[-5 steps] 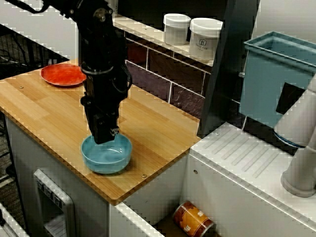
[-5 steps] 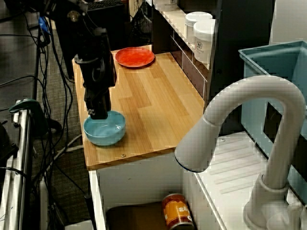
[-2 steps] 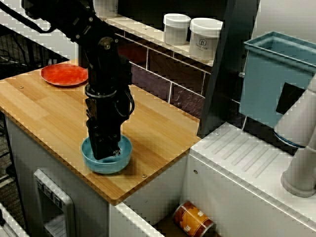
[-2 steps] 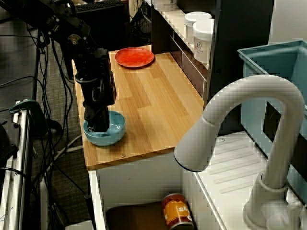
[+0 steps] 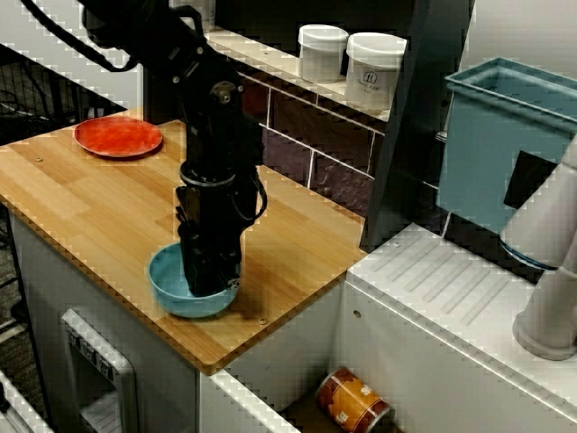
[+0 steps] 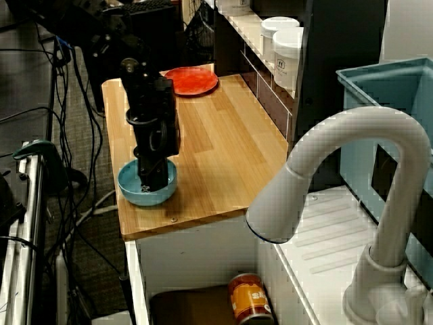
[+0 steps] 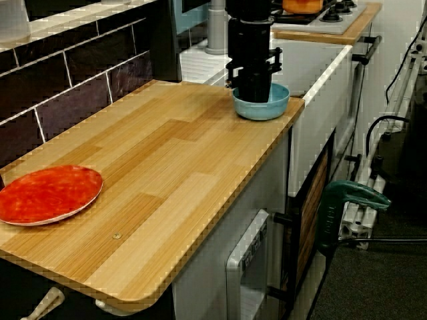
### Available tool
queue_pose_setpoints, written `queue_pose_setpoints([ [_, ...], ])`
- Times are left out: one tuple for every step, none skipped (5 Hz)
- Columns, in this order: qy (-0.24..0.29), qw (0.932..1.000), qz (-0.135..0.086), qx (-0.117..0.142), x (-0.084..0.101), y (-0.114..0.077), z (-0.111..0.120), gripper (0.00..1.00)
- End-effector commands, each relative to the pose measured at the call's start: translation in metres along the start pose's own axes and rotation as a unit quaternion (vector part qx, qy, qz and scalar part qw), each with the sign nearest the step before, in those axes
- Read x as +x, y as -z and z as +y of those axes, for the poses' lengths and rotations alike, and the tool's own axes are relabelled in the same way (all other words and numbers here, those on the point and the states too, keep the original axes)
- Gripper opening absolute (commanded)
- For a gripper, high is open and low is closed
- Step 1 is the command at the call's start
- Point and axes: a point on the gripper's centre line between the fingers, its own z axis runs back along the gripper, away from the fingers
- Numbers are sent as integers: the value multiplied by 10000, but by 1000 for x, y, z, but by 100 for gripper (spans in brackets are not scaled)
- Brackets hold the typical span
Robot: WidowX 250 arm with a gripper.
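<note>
A light blue bowl (image 5: 168, 280) stands near the front corner of the wooden counter (image 5: 90, 203). The black arm comes straight down and my gripper (image 5: 213, 285) is sunk into the bowl on its right side, close to the rim. The view past the faucet shows the gripper (image 6: 154, 183) inside the bowl (image 6: 130, 184). In the view along the counter the gripper (image 7: 253, 94) covers the bowl's (image 7: 272, 107) far part. The fingertips are hidden by the wrist and the bowl wall, so their spacing does not show.
A red plate (image 5: 117, 136) lies at the counter's far end. Two white jars (image 5: 374, 70) stand on the tiled ledge. A blue bin (image 5: 505, 144) and white faucet (image 6: 338, 176) are by the sink, with a can (image 5: 352, 401) down in the basin.
The gripper has dropped from above the bowl's back rim into the bowl and shifted to its right side. The bowl has stayed in about the same spot.
</note>
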Motion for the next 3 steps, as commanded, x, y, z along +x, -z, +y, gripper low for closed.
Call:
queue_pose_setpoints([
  [-239, 9996, -116, -61, 37, -7, 11, 0],
  [-358, 9992, -143, -93, 54, -8, 18, 0],
  [-448, 9988, -114, -152, 69, -9, 26, 0],
])
